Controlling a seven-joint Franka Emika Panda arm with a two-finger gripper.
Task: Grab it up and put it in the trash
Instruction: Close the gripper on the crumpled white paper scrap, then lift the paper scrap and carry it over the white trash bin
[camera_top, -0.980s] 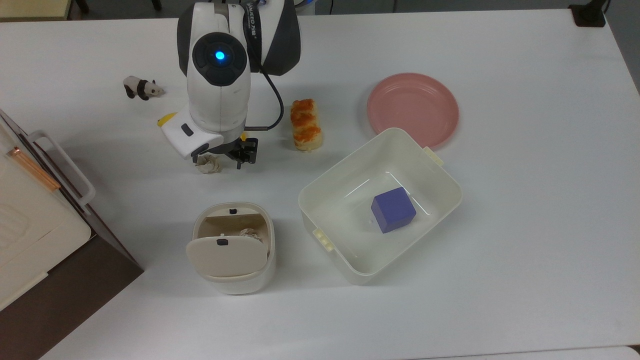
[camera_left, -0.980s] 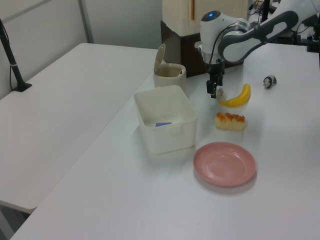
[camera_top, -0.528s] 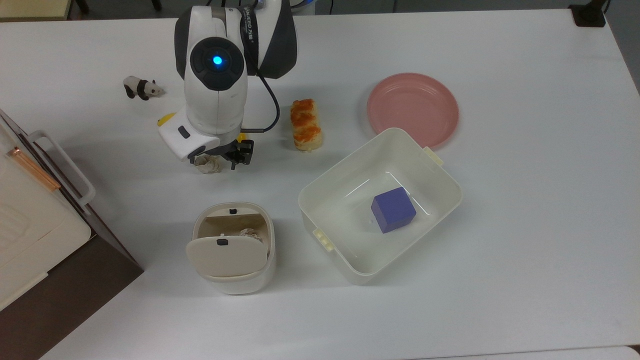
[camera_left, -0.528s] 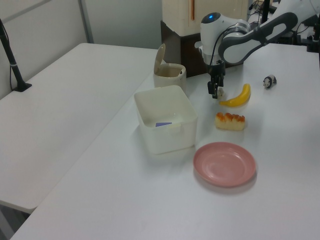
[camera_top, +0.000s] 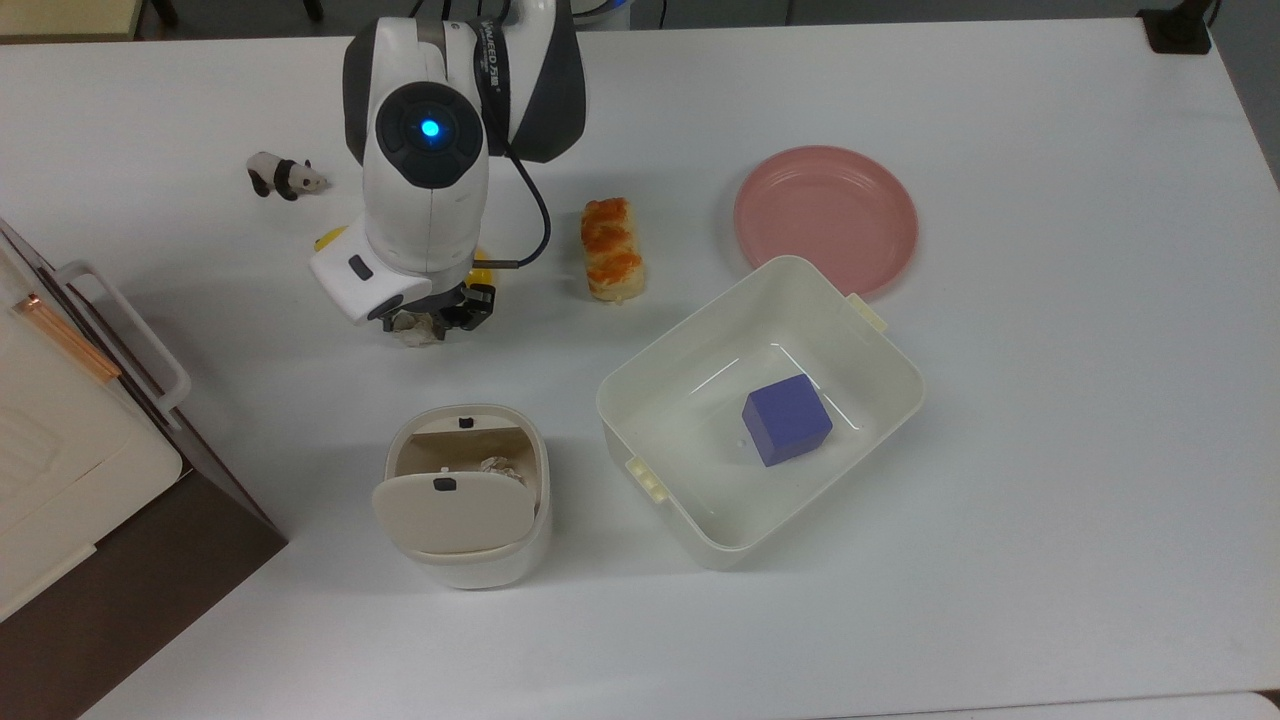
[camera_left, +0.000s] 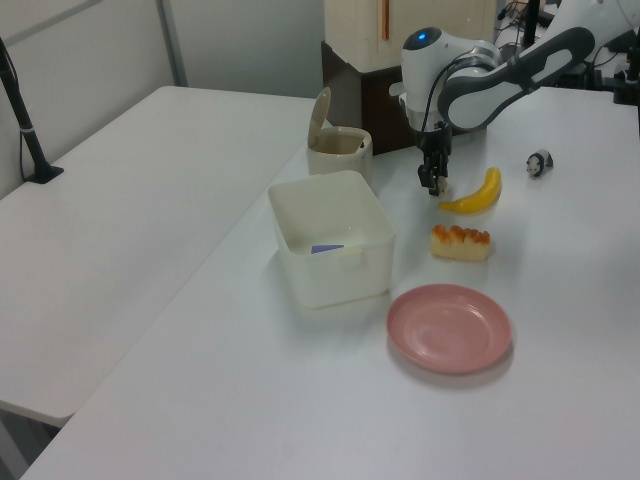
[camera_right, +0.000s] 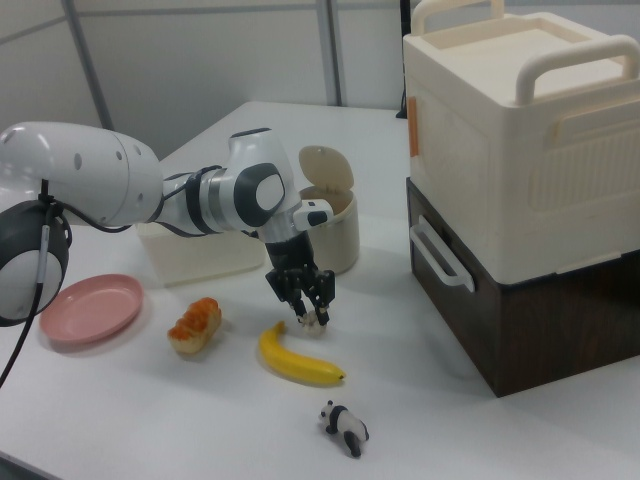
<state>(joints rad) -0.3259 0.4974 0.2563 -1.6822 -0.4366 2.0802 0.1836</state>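
The crumpled off-white tissue wad lies on the white table, just in front of the banana. My gripper stands over it pointing straight down, its fingers closed in against the wad's two sides; in the right view the wad sits at the tips of the gripper. The arm covers most of the wad from above. The cream-white trash bin stands nearer the top view's bottom, its flap lid tipped open, with another crumpled wad inside.
A white tub holding a purple cube stands right of the bin in the top view. A bread piece, a pink plate and a panda figurine lie around. A large cream box on a brown base stands beside the bin.
The gripper has shifted slightly to the top view's left and come down over the wad. Its fingers have drawn in around the wad, which now shows less from above.
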